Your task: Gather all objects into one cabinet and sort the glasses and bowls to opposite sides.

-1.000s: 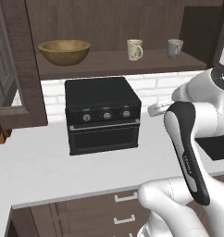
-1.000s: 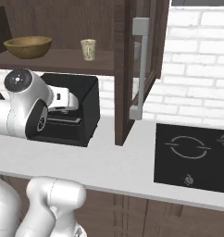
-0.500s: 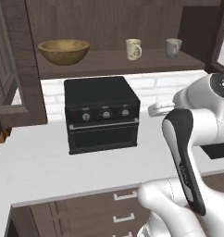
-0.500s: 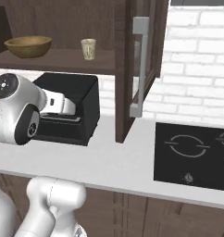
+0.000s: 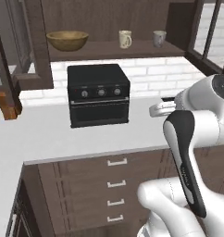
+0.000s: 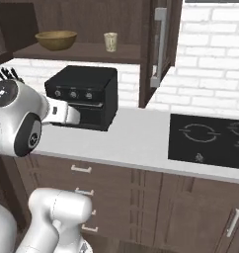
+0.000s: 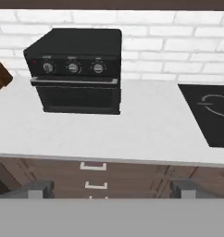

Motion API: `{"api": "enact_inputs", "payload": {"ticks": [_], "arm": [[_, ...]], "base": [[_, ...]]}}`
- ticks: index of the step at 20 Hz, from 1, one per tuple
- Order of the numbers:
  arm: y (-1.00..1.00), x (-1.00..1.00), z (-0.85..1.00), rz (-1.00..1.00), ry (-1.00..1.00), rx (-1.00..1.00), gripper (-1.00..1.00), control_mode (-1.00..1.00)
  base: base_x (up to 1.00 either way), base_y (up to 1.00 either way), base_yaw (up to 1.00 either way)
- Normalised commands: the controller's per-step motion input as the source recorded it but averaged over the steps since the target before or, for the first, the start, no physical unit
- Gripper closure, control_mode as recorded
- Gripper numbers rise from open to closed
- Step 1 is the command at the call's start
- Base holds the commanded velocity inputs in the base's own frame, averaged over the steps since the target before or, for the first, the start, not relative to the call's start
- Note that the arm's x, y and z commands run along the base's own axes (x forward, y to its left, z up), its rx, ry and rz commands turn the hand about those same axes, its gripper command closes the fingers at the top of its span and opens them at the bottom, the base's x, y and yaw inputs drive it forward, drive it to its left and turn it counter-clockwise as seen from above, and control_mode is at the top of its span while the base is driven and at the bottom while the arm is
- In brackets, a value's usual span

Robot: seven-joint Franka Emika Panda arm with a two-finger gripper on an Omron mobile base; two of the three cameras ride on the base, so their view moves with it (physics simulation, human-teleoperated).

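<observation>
Arm (image 5: 188, 152) was folded low in front of the base, elbow bent, forearm reaching forward with the wrist roughly level. Gripper (image 7: 113, 189) sat with its jaws spread wide, nothing between the fingertips (image 7: 40, 187). Hand camera pointed forward and slightly down.

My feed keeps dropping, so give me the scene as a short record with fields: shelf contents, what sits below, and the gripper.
cabinet: dark brown wood-grain wall cabinet, door open
shelf left: wide tan wooden bowl
shelf middle: cream handled mug
shelf right: grey handled mug
orange mug: not located
below shelf: black toaster oven on white counter
right of oven: black cooktop
gripper: open, holding nothing, facing the oven from off the counter edge
</observation>
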Motion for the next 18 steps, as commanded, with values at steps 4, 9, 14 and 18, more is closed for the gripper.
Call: {"api": "enact_inputs", "payload": {"ticks": [4, 9, 14, 18], "arm": [[0.00, 0.00, 0.00, 0.00, 0.00, 0.00, -1.00, 1.00], [0.00, 0.00, 0.00, 0.00, 0.00, 0.00, -1.00, 1.00], [0.00, 0.00, 0.00, 0.00, 0.00, 0.00, -1.00, 1.00], [0.00, 0.00, 0.00, 0.00, 0.00, 0.00, -1.00, 1.00]], "base": [[-0.58, 0.04, 0.55], [-0.38, 0.19, 0.72], [-0.32, 0.30, 0.70], [-0.22, 0.45, 0.68]]}}
